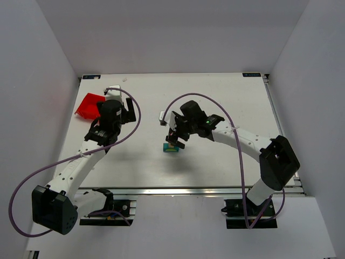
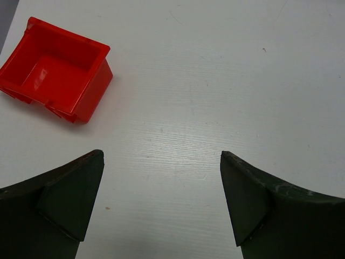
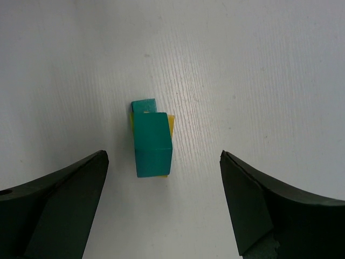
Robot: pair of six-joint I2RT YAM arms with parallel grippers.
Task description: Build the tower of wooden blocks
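With jaws spread wide and empty, the right gripper (image 3: 163,156) is hovering over the wood block tower (image 3: 152,144); dropping off-centre could be clipping the teal top block (image 3: 153,132) and toppling it. The tower is standing directly below, between the fingers (image 3: 70,199). The left gripper (image 2: 161,156) is gaping empty too.

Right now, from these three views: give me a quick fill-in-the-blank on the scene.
1. The right gripper, above the wood block tower, has its jaws ___.
2. The tower's top block is painted ___.
3. The red bin near the left gripper is ___ inside.
Missing words: open; teal; empty.
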